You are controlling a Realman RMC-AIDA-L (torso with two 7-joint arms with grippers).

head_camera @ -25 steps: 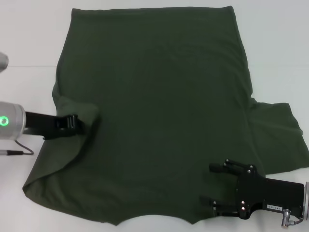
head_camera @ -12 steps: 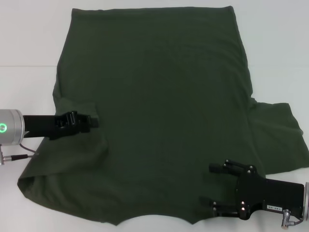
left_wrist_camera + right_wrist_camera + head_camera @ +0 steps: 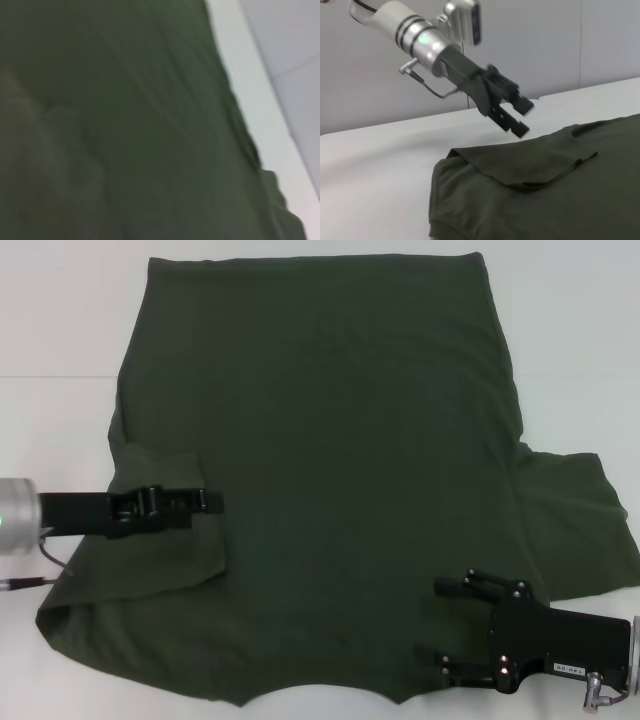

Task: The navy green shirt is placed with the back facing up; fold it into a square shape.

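Jaws of the left gripper [image 3: 205, 502] stood apart with nothing between them, raised above the cloth, as the right wrist view showed [image 3: 517, 117]. It hung over the folded-in left sleeve [image 3: 165, 540], which lay across the left side of the shirt [image 3: 330, 440]. The right gripper [image 3: 450, 620] sat low over the near right part of the shirt with its jaws spread wide, holding nothing.

The shirt lay spread over most of the table [image 3: 60, 330], its straight hem along the far edge and the neck end nearest the robot. By my reading the fold was only begun: the left sleeve had been turned in and released, though loosely, with a rumpled near-left corner. The right sleeve [image 3: 580, 530] was not yet folded and reached out flat to the right. Both long sides and the crosswise folds remained to do before any square.

The table was plain white and smooth, and bare around the shirt. Behind it, in the right wrist view, stood a plain pale wall [image 3: 370, 85].
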